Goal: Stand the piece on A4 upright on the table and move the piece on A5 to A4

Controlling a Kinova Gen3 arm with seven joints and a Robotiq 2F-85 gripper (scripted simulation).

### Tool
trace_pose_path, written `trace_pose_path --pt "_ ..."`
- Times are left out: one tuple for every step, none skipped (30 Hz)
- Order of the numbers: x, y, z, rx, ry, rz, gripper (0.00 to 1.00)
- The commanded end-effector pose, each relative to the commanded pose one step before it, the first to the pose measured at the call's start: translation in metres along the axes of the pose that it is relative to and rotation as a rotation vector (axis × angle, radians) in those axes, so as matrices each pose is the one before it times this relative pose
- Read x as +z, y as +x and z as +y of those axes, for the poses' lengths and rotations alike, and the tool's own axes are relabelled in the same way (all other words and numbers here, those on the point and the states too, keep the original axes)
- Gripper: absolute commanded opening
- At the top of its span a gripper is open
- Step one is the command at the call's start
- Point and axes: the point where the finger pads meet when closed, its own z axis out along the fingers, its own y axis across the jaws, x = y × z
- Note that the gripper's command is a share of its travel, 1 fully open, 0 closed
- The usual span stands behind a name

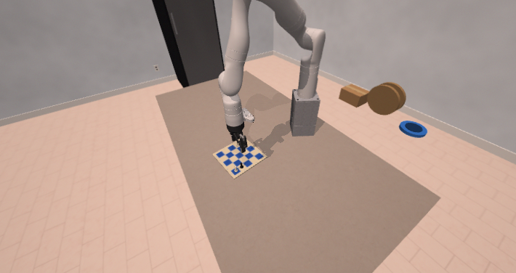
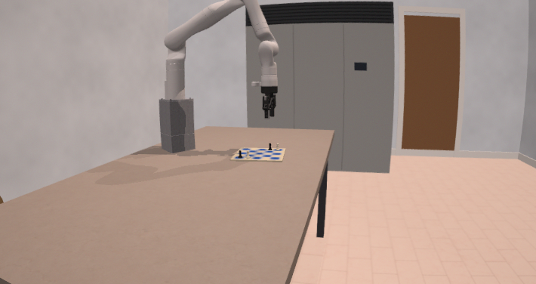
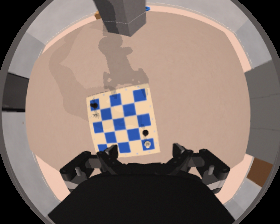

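The blue and cream chessboard [image 1: 240, 158] lies on the brown table; it also shows in the side view [image 2: 259, 154] and the wrist view [image 3: 123, 121]. A black piece [image 2: 239, 154] and a small white piece [image 2: 247, 155] sit side by side at one end of the board. Another black piece [image 2: 269, 146] and a white piece [image 2: 278, 146] stand at the other end. My gripper [image 2: 269, 114] hangs well above the board, pointing down, open and empty. In the overhead view it [image 1: 242, 146] hides the board's far part. The square labels are too small to read.
The arm's grey pedestal [image 1: 305, 112] stands on the table behind the board. A dark cabinet [image 2: 320, 84] stands past the table's far edge. A brown box [image 1: 353, 94], a round wooden object [image 1: 386, 98] and a blue bowl [image 1: 413, 128] lie on the floor.
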Motion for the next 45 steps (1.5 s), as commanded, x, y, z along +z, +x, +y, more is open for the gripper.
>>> trace_pose_path --pt "-0.00083 -0.00078 -0.00003 0.00044 -0.00046 -0.00192 1.00" --pt "0.00000 0.00000 0.00000 0.00000 0.00000 0.00000 1.00" --pt "0.00000 0.00000 0.00000 0.00000 0.00000 0.00000 1.00" --pt "0.00000 0.00000 0.00000 0.00000 0.00000 0.00000 1.00" --pt "0.00000 0.00000 0.00000 0.00000 0.00000 0.00000 1.00" --pt "0.00052 0.00000 0.00000 0.00000 0.00000 0.00000 1.00" --pt "0.00295 0.00001 0.00000 0.00001 0.00000 0.00002 1.00" --pt "0.00608 0.00008 0.00000 0.00007 -0.00002 0.00004 1.00" --pt "0.00852 0.00025 -0.00001 0.00020 -0.00009 0.00008 1.00" --pt "0.00000 0.00000 0.00000 0.00000 0.00000 0.00000 1.00" --pt "0.00000 0.00000 0.00000 0.00000 0.00000 0.00000 1.00" --pt "0.00943 0.00047 -0.00003 0.00037 -0.00017 0.00011 1.00" --pt "0.00854 0.00059 -0.00005 0.00047 -0.00021 0.00011 1.00" --pt "0.00610 0.00052 -0.00005 0.00041 -0.00018 0.00009 1.00" --pt "0.00297 0.00028 -0.00003 0.00022 -0.00010 0.00005 1.00" --pt "0.00053 0.00005 0.00000 0.00004 -0.00002 0.00001 1.00" --pt "0.00000 0.00000 0.00000 0.00000 0.00000 0.00000 0.34" --pt "0.00000 0.00000 0.00000 0.00000 0.00000 0.00000 0.34" --pt "0.00000 0.00000 0.00000 0.00000 0.00000 0.00000 0.34" --pt "0.00000 0.00000 0.00000 0.00000 0.00000 0.00000 0.34" --pt "0.00000 0.00000 0.00000 0.00000 0.00000 0.00000 0.34" --pt "0.00000 0.00000 0.00000 0.00000 0.00000 0.00000 0.34" --pt "0.00000 0.00000 0.00000 0.00000 0.00000 0.00000 0.34" --pt "0.00000 0.00000 0.00000 0.00000 0.00000 0.00000 0.34" --pt "0.00000 0.00000 0.00000 0.00000 0.00000 0.00000 0.34" --pt "0.00000 0.00000 0.00000 0.00000 0.00000 0.00000 0.34" --pt "0.00000 0.00000 0.00000 0.00000 0.00000 0.00000 0.34" --pt "0.00000 0.00000 0.00000 0.00000 0.00000 0.00000 0.34" --pt "0.00000 0.00000 0.00000 0.00000 0.00000 0.00000 0.34" --pt "0.00000 0.00000 0.00000 0.00000 0.00000 0.00000 0.34" --pt "0.00000 0.00000 0.00000 0.00000 0.00000 0.00000 0.34" --pt "0.00000 0.00000 0.00000 0.00000 0.00000 0.00000 0.34" --pt "0.00000 0.00000 0.00000 0.00000 0.00000 0.00000 0.34" --pt "0.00000 0.00000 0.00000 0.00000 0.00000 0.00000 0.34" --pt "0.00000 0.00000 0.00000 0.00000 0.00000 0.00000 0.34" --pt "0.00000 0.00000 0.00000 0.00000 0.00000 0.00000 0.34" --pt "0.00000 0.00000 0.00000 0.00000 0.00000 0.00000 0.34" --pt "0.00000 0.00000 0.00000 0.00000 0.00000 0.00000 0.34" --pt "0.00000 0.00000 0.00000 0.00000 0.00000 0.00000 0.34" --pt "0.00000 0.00000 0.00000 0.00000 0.00000 0.00000 0.34" --pt "0.00000 0.00000 0.00000 0.00000 0.00000 0.00000 0.34" --pt "0.00000 0.00000 0.00000 0.00000 0.00000 0.00000 0.34" --pt "0.00000 0.00000 0.00000 0.00000 0.00000 0.00000 0.34" --pt "0.00000 0.00000 0.00000 0.00000 0.00000 0.00000 0.34" --pt "0.00000 0.00000 0.00000 0.00000 0.00000 0.00000 0.34"
